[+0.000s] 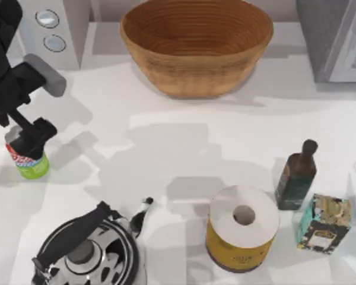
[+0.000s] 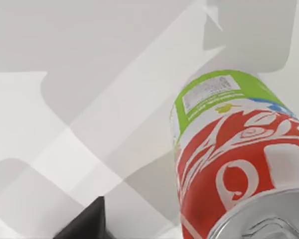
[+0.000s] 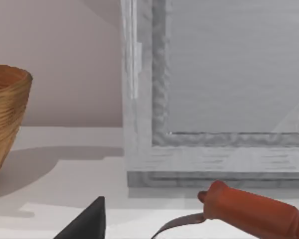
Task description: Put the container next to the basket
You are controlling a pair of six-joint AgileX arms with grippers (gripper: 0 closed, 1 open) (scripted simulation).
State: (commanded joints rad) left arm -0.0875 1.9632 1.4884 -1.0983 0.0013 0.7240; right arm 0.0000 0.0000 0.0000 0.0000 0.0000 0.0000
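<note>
My left gripper (image 1: pixel 29 142) sits over container (image 1: pixel 28 160) at table's (image 1: pixel 184 142) left edge, fingers straddling silver lid, grip cannot tell; glossy red-white can, green base band, upright; ridged wicker basket (image 1: pixel 196 44) well apart, top centre.

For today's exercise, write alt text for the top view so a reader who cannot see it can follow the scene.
The left gripper sits over the container at the table's left edge, well apart from the basket at the back centre. Along the front stand a kettle, a yellow cylinder, a dark bottle and a small box.
</note>
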